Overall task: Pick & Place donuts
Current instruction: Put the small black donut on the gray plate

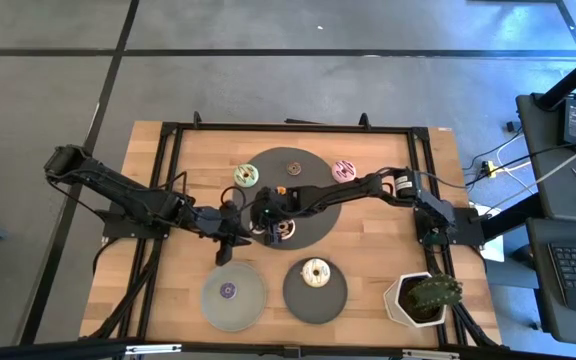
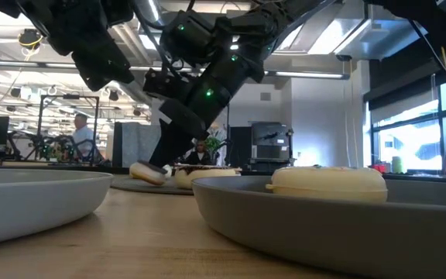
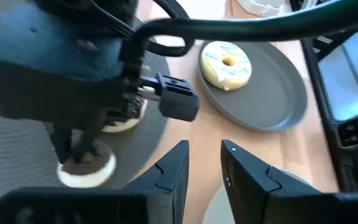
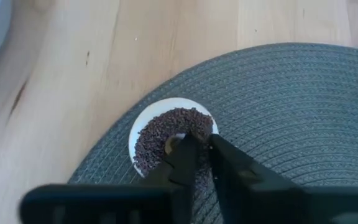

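A chocolate-sprinkled donut with a white base lies on the round dark woven mat. My right gripper has reached across the mat from the table's right and is shut on this donut. On the mat's far part lie a green donut, a brown mini donut and a pink donut. A white-iced donut sits on the dark grey plate. A purple mini donut sits on the light grey plate. My left gripper hovers open beside the mat's near-left rim, touching nothing. My right gripper holds the chocolate-sprinkled donut's ring on the side nearest the mat's centre. One finger stands in the hole and the other outside the rim. The fingers come from above, slanting from the right. The donut's base rests on the mat.
A potted cactus in a white pot stands at the near-right corner. Another donut lies on the mat close behind the right gripper. A black frame borders the wooden table. Bare wood lies between the mat and the two plates.
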